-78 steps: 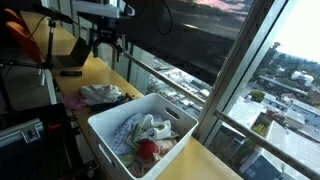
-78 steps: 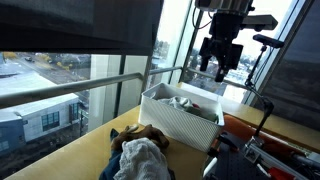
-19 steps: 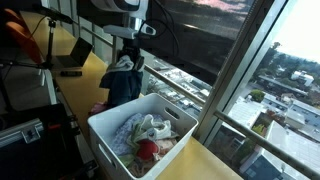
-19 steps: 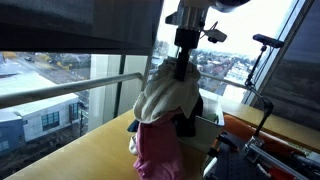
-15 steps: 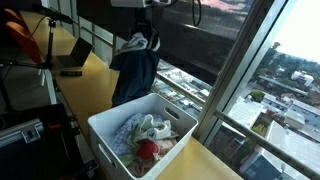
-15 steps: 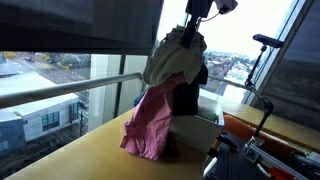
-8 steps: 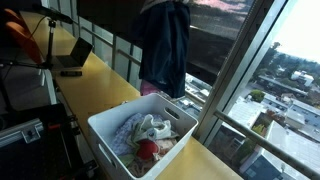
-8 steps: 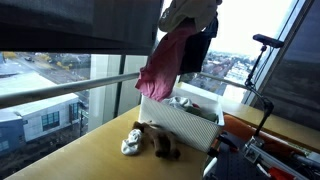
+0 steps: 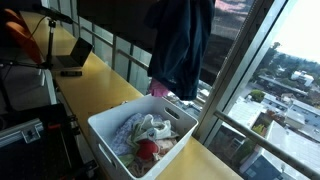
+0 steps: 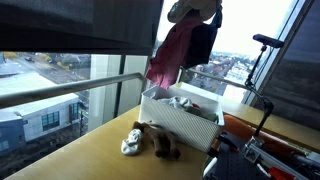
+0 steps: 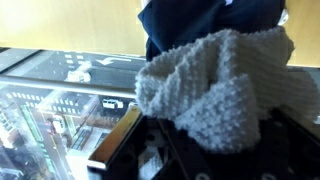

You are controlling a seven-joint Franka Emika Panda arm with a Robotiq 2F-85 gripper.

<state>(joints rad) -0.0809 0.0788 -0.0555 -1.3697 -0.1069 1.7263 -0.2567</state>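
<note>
A bundle of clothes hangs high in the air. It is made up of a dark navy garment (image 9: 180, 45), a pink cloth (image 10: 172, 55) and a pale knit piece (image 10: 195, 12). The bundle dangles above the far end of the white bin (image 9: 100, 125), beside the window. The arm holding it is cut off by the top edge in both exterior views. In the wrist view the knit piece (image 11: 215, 85) and the navy garment (image 11: 200, 20) fill much of the frame, and the knit piece shows between the fingers of my gripper (image 11: 200, 150), which is shut on the bundle.
The white bin (image 10: 180, 125) holds several clothes, with a red item (image 9: 147, 150) among them. A small white cloth (image 10: 131, 143) and a brown one (image 10: 165, 150) lie on the yellow table beside it. A laptop (image 9: 72, 58) sits further along. Window glass and a railing run close behind.
The bundle has risen from table height and shifted along the window to above the bin's far end. The gripper has left the top of both exterior views. Two small cloths stay on the table.
</note>
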